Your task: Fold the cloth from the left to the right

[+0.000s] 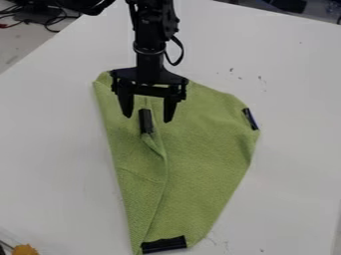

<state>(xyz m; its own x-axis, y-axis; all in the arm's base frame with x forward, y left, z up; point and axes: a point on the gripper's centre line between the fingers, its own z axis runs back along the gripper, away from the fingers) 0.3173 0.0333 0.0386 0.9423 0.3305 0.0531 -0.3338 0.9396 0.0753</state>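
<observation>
The green cloth [206,149] lies on the table [60,149], its 9 o'clock side folded inward. The gripper [147,119] hangs toward 11 o'clock, jaws apart above a black clip [146,122]; closing off-centre could snag fabric, skewing the fold.

The gripper [147,119] hides part of the green cloth's [206,149] far side, and the left flap covers whatever lies under it. An orange object [25,249] at the near left is cut off by the view's edge, its kind unclear. Far-left cables [50,22] are cut off too. Dark specks [260,78] right of the gripper are too small to identify.
</observation>
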